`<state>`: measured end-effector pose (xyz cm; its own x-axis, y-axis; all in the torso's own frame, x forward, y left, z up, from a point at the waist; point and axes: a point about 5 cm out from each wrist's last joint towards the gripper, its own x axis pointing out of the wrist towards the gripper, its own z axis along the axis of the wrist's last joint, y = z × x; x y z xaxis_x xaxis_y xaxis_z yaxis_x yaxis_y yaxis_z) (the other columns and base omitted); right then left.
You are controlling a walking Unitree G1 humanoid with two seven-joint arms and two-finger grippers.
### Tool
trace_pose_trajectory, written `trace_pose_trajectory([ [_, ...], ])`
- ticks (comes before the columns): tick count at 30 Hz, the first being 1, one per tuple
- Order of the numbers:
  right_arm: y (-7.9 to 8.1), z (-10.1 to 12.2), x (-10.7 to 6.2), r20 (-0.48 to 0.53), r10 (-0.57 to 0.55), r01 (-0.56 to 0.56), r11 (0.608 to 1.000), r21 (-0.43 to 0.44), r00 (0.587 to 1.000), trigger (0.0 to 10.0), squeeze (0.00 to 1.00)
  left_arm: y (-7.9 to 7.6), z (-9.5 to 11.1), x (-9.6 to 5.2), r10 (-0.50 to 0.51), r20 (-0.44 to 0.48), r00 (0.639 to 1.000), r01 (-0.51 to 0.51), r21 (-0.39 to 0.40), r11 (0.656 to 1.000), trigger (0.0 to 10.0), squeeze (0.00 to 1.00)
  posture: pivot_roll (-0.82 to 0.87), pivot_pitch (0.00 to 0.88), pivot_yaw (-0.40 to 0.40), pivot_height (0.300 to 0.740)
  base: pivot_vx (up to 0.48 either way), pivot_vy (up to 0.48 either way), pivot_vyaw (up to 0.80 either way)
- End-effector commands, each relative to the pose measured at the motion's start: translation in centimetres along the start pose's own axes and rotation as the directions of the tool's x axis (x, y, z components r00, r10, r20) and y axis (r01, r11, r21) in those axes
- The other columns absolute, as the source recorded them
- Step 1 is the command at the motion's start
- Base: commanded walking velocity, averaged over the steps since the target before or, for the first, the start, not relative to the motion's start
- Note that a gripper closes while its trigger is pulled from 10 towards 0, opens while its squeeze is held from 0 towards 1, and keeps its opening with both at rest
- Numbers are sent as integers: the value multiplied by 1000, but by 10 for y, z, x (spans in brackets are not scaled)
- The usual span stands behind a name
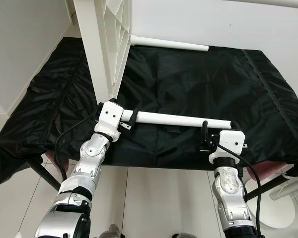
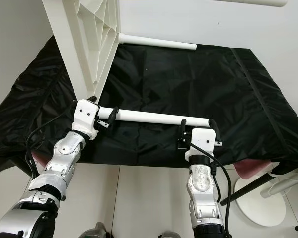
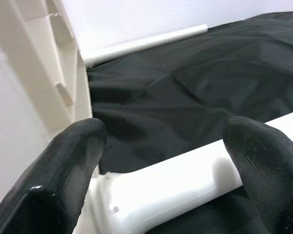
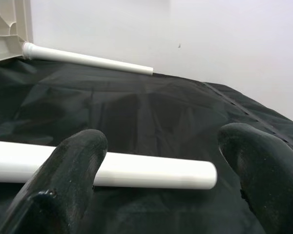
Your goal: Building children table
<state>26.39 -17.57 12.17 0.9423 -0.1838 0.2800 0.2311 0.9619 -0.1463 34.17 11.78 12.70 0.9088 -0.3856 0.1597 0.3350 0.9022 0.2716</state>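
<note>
1. The white tabletop (image 1: 105, 44) stands on edge on the black cloth (image 1: 188, 74), its ribbed underside facing the robot's right; it is at the left of the cloth-covered surface, close to the white wall (image 1: 198, 20).
2. A near white table leg (image 1: 179, 119) juts sideways from the tabletop's lower near corner and runs to the right just above the cloth, along its front part; its free end lies at the right gripper.
3. A far white table leg (image 1: 171, 44) sticks out of the tabletop's far corner in the same direction, close along the foot of the wall.
4. The left gripper (image 1: 128, 120) is at the socket end of the near leg, just beside the tabletop; its black fingers (image 3: 71, 161) are spread along the leg's length, and I cannot tell if they press on it.
5. The right gripper (image 1: 219, 130) is at the leg's free end; its fingers (image 4: 71, 170) stand apart with the tip of the leg between them, released rather than clenched.
6. Below the front edge of the cloth lies pale tiled floor (image 1: 154, 198); a white round-based stand (image 1: 275, 208) is at the lower right.
</note>
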Motion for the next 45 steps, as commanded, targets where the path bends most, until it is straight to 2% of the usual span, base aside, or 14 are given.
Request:
trace_pose_trajectory([
  [1,-5,-3,0,-10,-21,21,1000,-2,1000,10000,0,-1,1,-1,34,14,999,-34,14,999,10000,0,37,4,10,740,0,0,0],
  [6,-5,-3,-1,-11,-23,23,1000,-2,1000,10000,0,-1,1,-3,28,18,999,-29,23,999,10000,0,36,5,11,740,0,0,0],
  [22,-5,-2,1,-8,-24,24,1000,-2,1000,10000,0,-3,1,-1,34,18,999,-34,27,999,10000,0,35,3,10,740,0,-286,0],
  [26,-7,-2,0,-8,-24,24,1000,-4,1000,10000,0,-2,-1,-1,74,-3,997,-74,-15,997,10000,0,33,2,8,740,0,0,0],
  [36,-8,-1,3,-3,-23,23,1000,-7,1000,10000,0,-1,-1,1,75,3,997,-75,-6,997,10000,0,29,0,4,740,0,0,0],
  [42,-9,1,3,4,-24,24,1000,-19,1000,10000,0,-4,-3,0,57,-7,998,-57,-21,998,10000,0,26,0,3,740,0,0,0],
  [45,-11,3,5,10,-27,27,999,-23,1000,10000,0,-9,-4,-1,5,-12,1000,-5,-40,999,10000,0,26,0,1,740,0,0,0],
])
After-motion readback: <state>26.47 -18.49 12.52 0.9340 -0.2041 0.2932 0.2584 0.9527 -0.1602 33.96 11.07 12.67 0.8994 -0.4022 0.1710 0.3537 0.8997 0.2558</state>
